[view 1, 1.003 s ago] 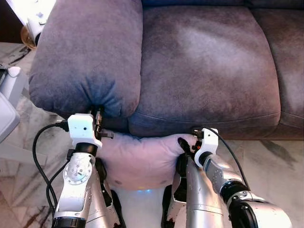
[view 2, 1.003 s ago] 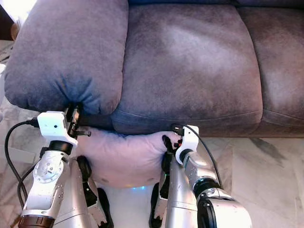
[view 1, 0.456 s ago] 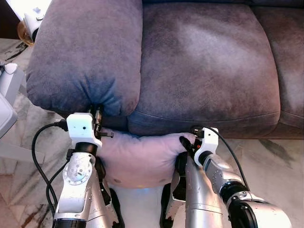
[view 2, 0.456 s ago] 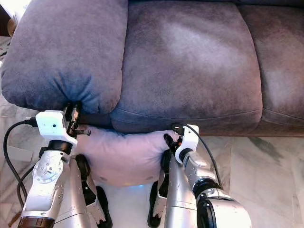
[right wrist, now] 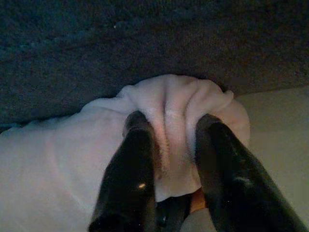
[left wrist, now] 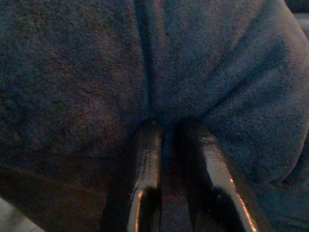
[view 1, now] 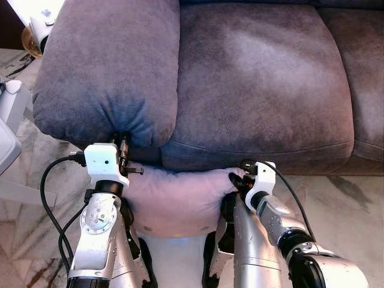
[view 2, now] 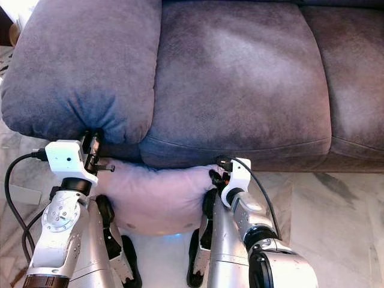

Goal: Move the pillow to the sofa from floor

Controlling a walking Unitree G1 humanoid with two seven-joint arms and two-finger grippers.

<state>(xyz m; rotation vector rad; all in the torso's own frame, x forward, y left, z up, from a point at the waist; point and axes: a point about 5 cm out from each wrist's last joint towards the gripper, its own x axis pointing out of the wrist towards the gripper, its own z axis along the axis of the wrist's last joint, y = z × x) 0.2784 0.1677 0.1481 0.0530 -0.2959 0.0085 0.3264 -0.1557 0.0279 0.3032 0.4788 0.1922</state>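
We see a pale pink pillow (view 1: 177, 201), with two small darker spots near its lower edge, below a dark purple-grey sofa (view 1: 258, 90) whose nap shows lighter, brushed patches near the middle of the frame. Our arms (view 1: 99, 240) are silver with white wrist blocks, black cables and glossy black fingers (right wrist: 130, 179). The floor (view 1: 342, 198) at the lower right is pale marble with grey-brown veins. At the upper left edge stands a white object (view 1: 12, 120), its kind unclear, and a small amber-brown thing (view 1: 33, 45).
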